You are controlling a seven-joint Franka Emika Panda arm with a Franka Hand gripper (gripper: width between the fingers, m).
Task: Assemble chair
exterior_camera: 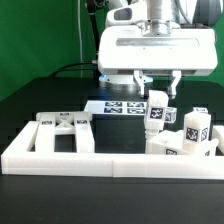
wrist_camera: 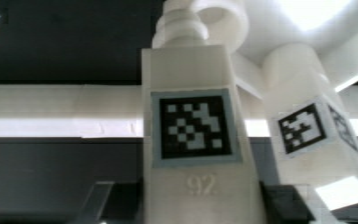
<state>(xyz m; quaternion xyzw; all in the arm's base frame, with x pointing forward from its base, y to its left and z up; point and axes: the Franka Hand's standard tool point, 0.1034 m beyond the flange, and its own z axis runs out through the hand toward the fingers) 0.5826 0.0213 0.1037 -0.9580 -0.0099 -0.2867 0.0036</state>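
My gripper [exterior_camera: 157,88] is closed on the top of the chair leg [exterior_camera: 156,110], which stands near-upright just behind the border rail [exterior_camera: 100,160], its long axis pointing up between my fingers.

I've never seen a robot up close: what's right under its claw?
A white chair leg with a square tag stands beneath the gripper, whose fingers are closed on the leg. What its foot rests on is hidden behind other white pieces.
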